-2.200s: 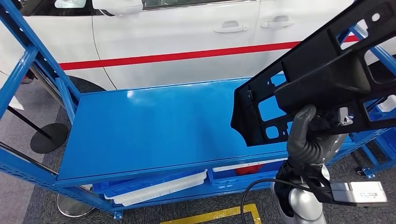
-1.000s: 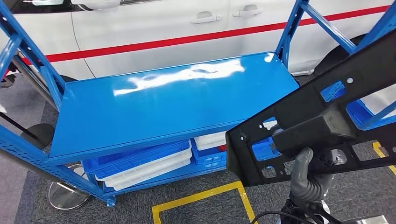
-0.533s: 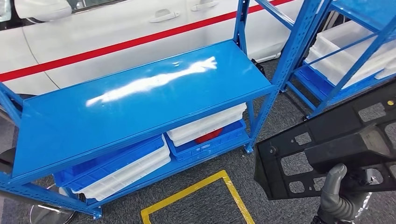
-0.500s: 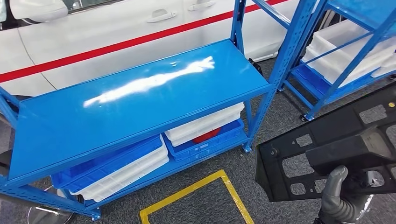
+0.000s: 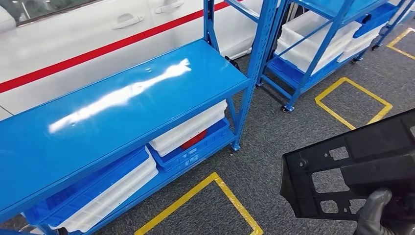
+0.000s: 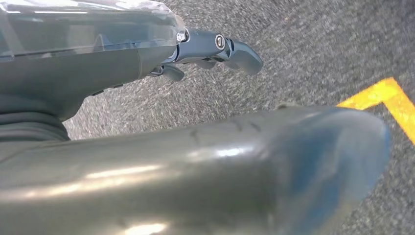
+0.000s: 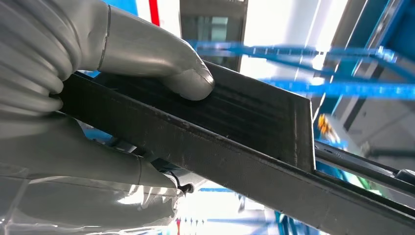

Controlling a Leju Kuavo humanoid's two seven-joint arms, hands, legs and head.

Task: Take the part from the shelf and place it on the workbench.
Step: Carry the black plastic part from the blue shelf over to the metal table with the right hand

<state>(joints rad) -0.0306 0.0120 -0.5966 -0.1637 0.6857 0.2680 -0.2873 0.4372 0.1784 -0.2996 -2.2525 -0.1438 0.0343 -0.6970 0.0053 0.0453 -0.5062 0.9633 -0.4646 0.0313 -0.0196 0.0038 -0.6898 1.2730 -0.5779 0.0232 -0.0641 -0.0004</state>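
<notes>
The part (image 5: 362, 166) is a flat black plastic panel with several rectangular cut-outs. It hangs over the grey carpet at the lower right of the head view, well away from the blue shelf (image 5: 122, 103). My right hand (image 5: 374, 215) grips it from below, its grey thumb showing against the panel's lower edge. In the right wrist view the thumb of the right hand (image 7: 98, 63) presses on the panel's dark ribbed face (image 7: 235, 127). My left hand (image 6: 122, 68) hangs above the carpet with its fingers (image 6: 230, 46) stretched out, holding nothing.
The shelf top is bare; white bins (image 5: 191, 129) and blue bins (image 5: 93, 186) sit on its lower level. A second blue rack (image 5: 313, 54) with white bins stands at the upper right. Yellow floor squares (image 5: 352, 103) mark the carpet. A white car (image 5: 98, 29) stands behind.
The whole picture has shifted left and up, so the camera has turned right, away from the shelf. The panel stays in my right hand and sits lower in view.
</notes>
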